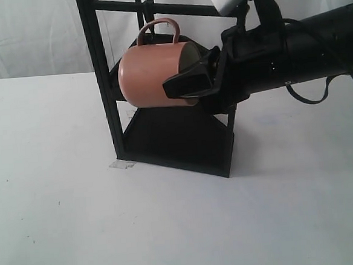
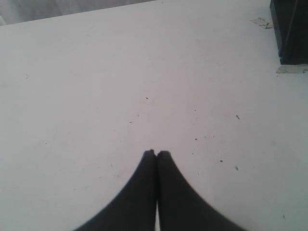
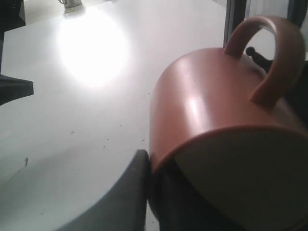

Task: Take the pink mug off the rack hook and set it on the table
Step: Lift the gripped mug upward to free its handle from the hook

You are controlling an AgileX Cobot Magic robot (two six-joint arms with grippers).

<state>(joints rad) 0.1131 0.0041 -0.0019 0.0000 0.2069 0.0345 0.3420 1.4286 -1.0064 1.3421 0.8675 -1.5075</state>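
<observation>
The pink mug point(image 1: 151, 76) lies on its side in the air in front of the black rack point(image 1: 177, 138), handle point(image 1: 157, 31) upward. In the right wrist view the mug point(image 3: 211, 101) fills the right half of the frame, and the black rack hook point(image 3: 257, 55) shows through its handle loop. My right gripper point(image 1: 197, 77) point(image 3: 154, 168) is shut on the mug's rim, one finger point(image 3: 134, 187) outside the wall and the other inside the mouth. My left gripper point(image 2: 156, 153) is shut on nothing, low over the white table point(image 2: 96, 96), and is out of the exterior view.
The rack stands mid-table point(image 1: 78, 206) with a triangular bottom shelf and a scrap of tape point(image 1: 123, 165) at its front left foot. A corner of the rack base point(image 2: 291, 33) shows in the left wrist view. A cable point(image 1: 319, 95) hangs under the right arm.
</observation>
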